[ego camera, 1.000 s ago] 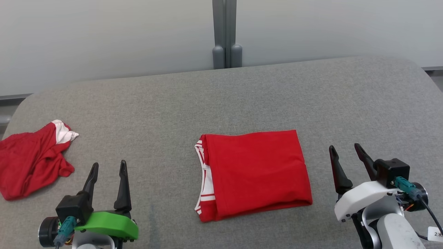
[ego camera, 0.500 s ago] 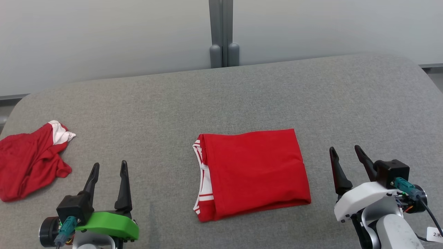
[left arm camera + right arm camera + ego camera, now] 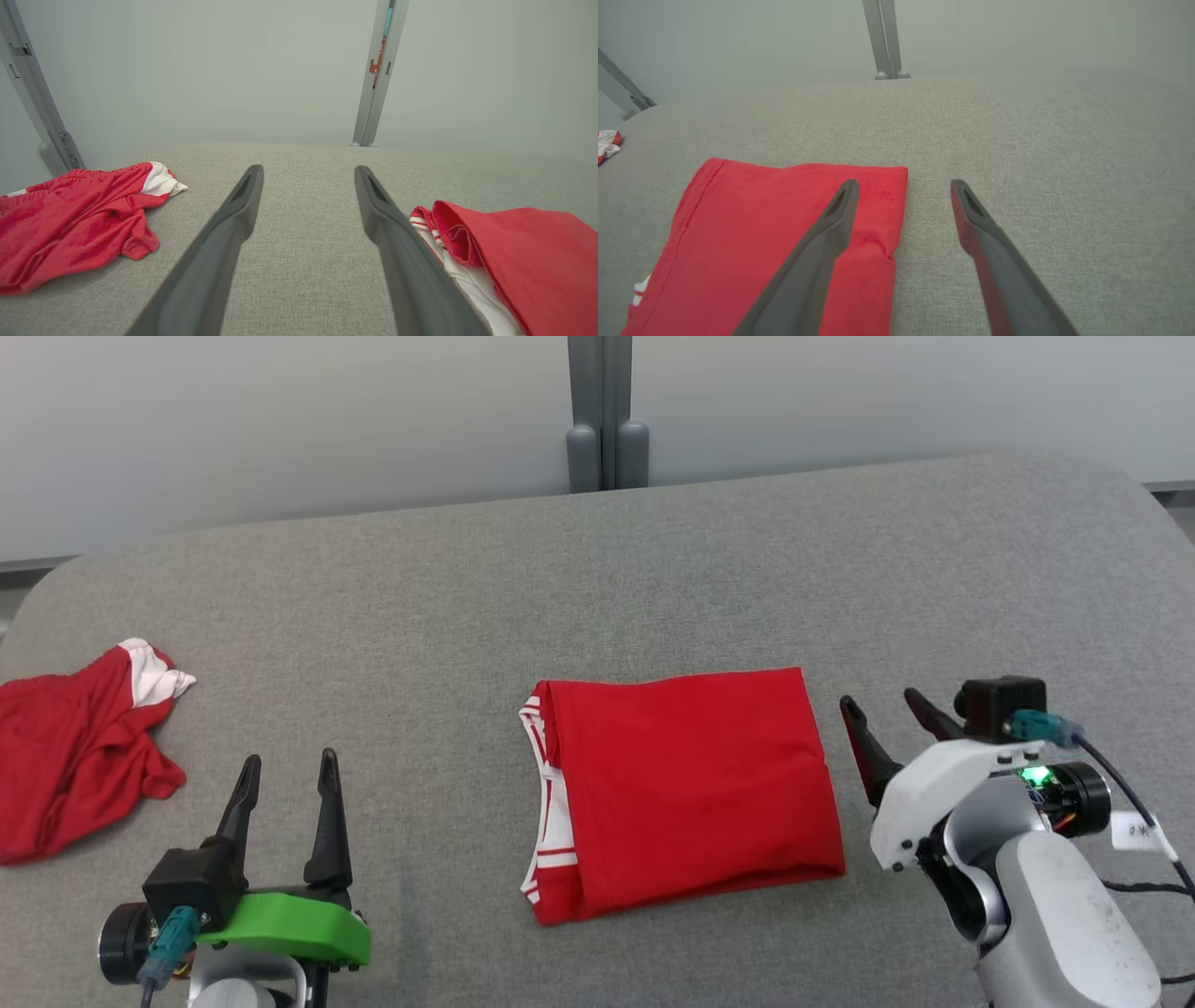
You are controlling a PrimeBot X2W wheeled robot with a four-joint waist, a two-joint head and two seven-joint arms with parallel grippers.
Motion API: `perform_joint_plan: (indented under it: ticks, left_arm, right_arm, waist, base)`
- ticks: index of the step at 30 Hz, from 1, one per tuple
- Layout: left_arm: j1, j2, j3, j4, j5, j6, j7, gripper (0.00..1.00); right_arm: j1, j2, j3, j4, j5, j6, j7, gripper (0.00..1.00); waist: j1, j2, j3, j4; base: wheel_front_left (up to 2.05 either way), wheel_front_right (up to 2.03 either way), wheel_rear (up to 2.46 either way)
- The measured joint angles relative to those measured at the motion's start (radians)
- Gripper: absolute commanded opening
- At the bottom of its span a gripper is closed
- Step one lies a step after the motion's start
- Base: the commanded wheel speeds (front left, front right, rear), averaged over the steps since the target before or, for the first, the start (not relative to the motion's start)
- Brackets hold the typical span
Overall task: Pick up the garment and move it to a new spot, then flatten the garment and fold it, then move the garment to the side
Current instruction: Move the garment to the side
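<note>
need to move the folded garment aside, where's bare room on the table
Bare: the far strip of the table behind the folded garment, and the stretch between it and the crumpled garment. Crowded: its right edge, where the right hand hovers.

Your grey fabric-covered desk [image 3: 653,579] has rounded corners. A folded red garment [image 3: 691,784] lies near its middle; a crumpled red garment [image 3: 75,765] sits at its left edge.

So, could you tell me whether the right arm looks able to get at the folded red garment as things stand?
Probably yes. The right gripper is open and sits just beside the right edge of the folded garment, and nothing lies between them on the grey surface.
</note>
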Motion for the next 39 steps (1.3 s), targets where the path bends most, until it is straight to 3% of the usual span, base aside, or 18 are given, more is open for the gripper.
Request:
perform_joint_plan:
  ticks: [4,7,14,22,23,24,25,30,33,39]
  left_arm:
    - [-0.019,0.0,-0.014,-0.009,0.0,0.0,0.0,1.0]
    - [-0.029,0.0,-0.024,-0.012,-0.007,0.0,0.0,1.0]
    - [-0.047,0.0,-0.038,-0.015,-0.007,0.0,0.0,1.0]
    - [-0.063,0.0,-0.045,-0.016,-0.006,0.0,0.0,1.0]
    - [-0.063,0.0,-0.046,-0.016,-0.006,0.0,0.0,1.0]
    - [-0.063,0.0,-0.045,-0.016,-0.006,0.0,0.0,1.0]
    - [-0.063,0.0,-0.044,-0.016,-0.006,0.0,0.0,1.0]
    - [-0.064,0.0,-0.04,-0.027,-0.006,0.0,0.0,1.0]
    - [-0.068,-0.001,-0.036,-0.044,0.001,0.0,0.0,1.0]
    - [-0.117,0.002,-0.026,-0.101,0.005,0.0,0.0,1.0]
  right_arm:
    - [-0.052,0.008,-0.019,0.049,0.019,-0.001,0.241,1.0]
    - [-0.085,0.023,-0.04,0.076,0.021,-0.001,0.33,1.0]
    - [-0.112,0.043,-0.08,0.192,0.027,-0.001,0.384,1.0]
    - [-0.153,0.05,-0.057,0.3,0.048,-0.001,0.338,1.0]
    - [-0.159,0.049,-0.05,0.309,0.048,-0.001,0.344,0.79]
    - [-0.164,0.047,-0.042,0.318,0.048,-0.001,0.346,0.49]
    - [-0.169,0.046,-0.033,0.327,0.047,-0.001,0.349,0.0]
    - [-0.198,0.027,0.035,0.334,0.019,-0.001,0.354,0.0]
    - [-0.229,-0.022,0.105,0.319,0.001,0.002,0.366,0.0]
    - [-0.366,-0.231,0.25,0.257,-0.011,0.0,0.367,0.0]
  waist:
    - [0.0,0.0,0.027,0.008]
    - [0.0,0.0,0.046,0.021]
    - [0.0,0.0,0.086,0.062]
    - [0.0,0.0,0.121,0.099]
    - [0.0,0.0,0.123,0.101]
    - [0.0,0.0,0.125,0.102]
    - [0.0,0.0,0.126,0.102]
    - [0.0,0.0,0.132,0.085]
    - [0.0,0.0,0.141,0.065]
    - [0.0,0.0,0.178,0.007]
  base:
    - [0.0,0.0,0.0]
    - [0.0,0.0,0.0]
    - [0.0,0.0,0.0]
    - [0.0,0.0,0.0]
    - [0.0,0.0,0.0]
    - [0.0,0.0,0.0]
    - [0.0,0.0,0.0]
    - [0.0,0.0,0.0]
    - [0.0,0.0,0.0]
    - [0.0,0.0,0.0]
